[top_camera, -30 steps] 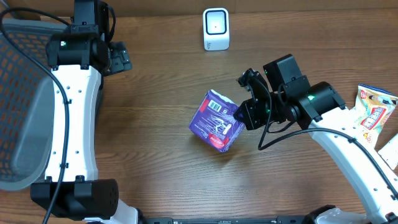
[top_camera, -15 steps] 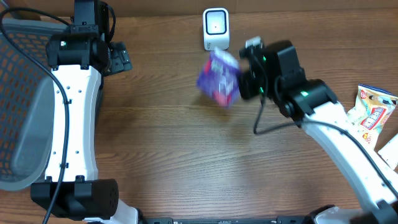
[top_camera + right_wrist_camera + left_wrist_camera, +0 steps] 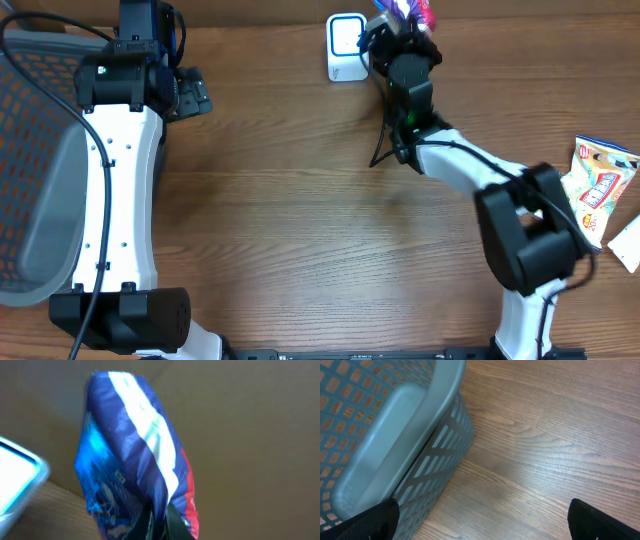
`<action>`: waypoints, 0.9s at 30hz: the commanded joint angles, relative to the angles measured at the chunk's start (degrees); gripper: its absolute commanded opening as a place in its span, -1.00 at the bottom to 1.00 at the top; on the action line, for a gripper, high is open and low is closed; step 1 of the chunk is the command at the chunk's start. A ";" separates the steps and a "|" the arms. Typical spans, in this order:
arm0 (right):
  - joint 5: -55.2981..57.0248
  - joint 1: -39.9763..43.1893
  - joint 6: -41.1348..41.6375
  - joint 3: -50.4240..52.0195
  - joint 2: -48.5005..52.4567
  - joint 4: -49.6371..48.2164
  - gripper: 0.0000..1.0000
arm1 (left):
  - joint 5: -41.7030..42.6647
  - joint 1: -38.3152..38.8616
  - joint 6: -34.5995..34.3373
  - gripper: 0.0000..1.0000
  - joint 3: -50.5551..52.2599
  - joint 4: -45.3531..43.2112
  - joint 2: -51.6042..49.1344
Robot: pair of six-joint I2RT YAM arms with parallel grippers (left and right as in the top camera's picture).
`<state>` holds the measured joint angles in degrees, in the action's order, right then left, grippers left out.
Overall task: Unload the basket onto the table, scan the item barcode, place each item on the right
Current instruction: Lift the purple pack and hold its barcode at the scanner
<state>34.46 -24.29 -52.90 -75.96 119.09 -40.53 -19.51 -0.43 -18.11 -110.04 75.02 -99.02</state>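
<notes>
The item is a purple, white and red packet (image 3: 131, 455), pinched at its lower edge by my right gripper (image 3: 160, 521), which is shut on it. From overhead, the packet (image 3: 410, 9) sticks out at the top edge of the picture, held up by the right gripper (image 3: 398, 28) just right of the white scanner (image 3: 346, 46). The scanner's (image 3: 17, 482) lit face shows at the left edge of the right wrist view. No barcode is readable. My left gripper (image 3: 485, 527) hangs open over bare wood beside the basket, far from the item.
A grey mesh basket (image 3: 40, 180) fills the left side of the table, and its wall (image 3: 427, 460) is close to my left fingers. Other snack packets (image 3: 600, 185) lie at the right edge. The right arm stretches from the front right to the back middle of the table.
The right arm has lifted the packet from mid-table and swung it up and back, to beside the scanner. The left arm has not moved.
</notes>
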 commanded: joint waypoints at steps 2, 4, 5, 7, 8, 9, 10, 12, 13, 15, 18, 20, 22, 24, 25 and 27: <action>-0.13 0.26 -26.08 -0.79 6.32 -10.27 -0.92 | 0.07 -0.31 -1.22 0.99 -0.92 -0.07 0.02; -1.42 0.28 -28.44 -1.86 8.70 -11.69 -0.92 | 0.07 -0.31 -1.22 0.99 -0.92 -0.07 0.02; -2.03 0.28 -28.87 -3.41 10.78 -11.65 -0.92 | 0.07 -0.31 -1.22 1.00 -0.92 -0.07 0.02; -2.49 0.26 -30.82 -5.70 12.98 -11.67 -0.92 | 0.07 -0.31 -1.22 0.99 -0.92 -0.07 0.02; -2.91 0.26 -31.89 -6.84 13.90 -11.65 -0.92 | 0.07 -0.31 -1.22 1.00 -0.92 -0.07 0.02; -3.45 0.24 -32.72 -7.65 14.43 -11.65 -0.92 | 0.07 -0.31 -1.22 1.00 -0.92 -0.07 0.02; -4.26 0.24 -33.11 -8.61 14.78 -11.61 -0.92 | 0.07 -0.31 -1.22 0.99 -0.92 -0.07 0.02; -5.07 0.24 -33.40 -9.84 15.02 -11.17 -0.92 | 0.07 -0.31 -1.22 0.99 -0.92 -0.07 0.02; -5.22 0.26 -34.21 -10.29 15.06 -10.62 -0.92 | 0.07 -0.31 -1.22 1.00 -0.92 -0.07 0.02; -5.51 0.26 -35.69 -10.97 15.13 -8.92 -0.92 | 0.07 -0.31 -1.22 1.00 -0.92 -0.07 0.02; -5.68 0.15 -37.59 -11.08 15.45 -8.41 -0.92 | 0.07 -0.31 -1.22 1.00 -0.90 -0.07 0.02; -5.66 -0.04 -38.97 -11.08 15.98 -8.22 -0.92 | 0.07 -0.31 -1.22 1.00 -0.90 -0.07 0.02; -5.73 -0.42 -40.06 -11.08 16.52 -8.20 -0.92 | 0.07 -0.31 -1.22 1.00 -0.92 -0.07 0.02; -6.23 -0.79 -40.35 -11.08 17.14 -8.17 -0.92 | 0.07 -0.31 -1.22 0.99 -0.92 -0.07 0.02; -6.49 -1.01 -40.85 -11.08 17.46 -8.17 -0.92 | 0.07 -0.31 -1.22 0.99 -0.92 -0.07 0.02; -6.51 -1.53 -41.27 -11.08 18.36 -8.28 -0.92 | 0.07 -0.31 -1.22 0.99 -0.92 -0.07 0.02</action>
<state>28.73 -24.62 -92.40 -85.54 135.31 -48.31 -19.49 -0.43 -18.11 -110.04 75.05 -99.02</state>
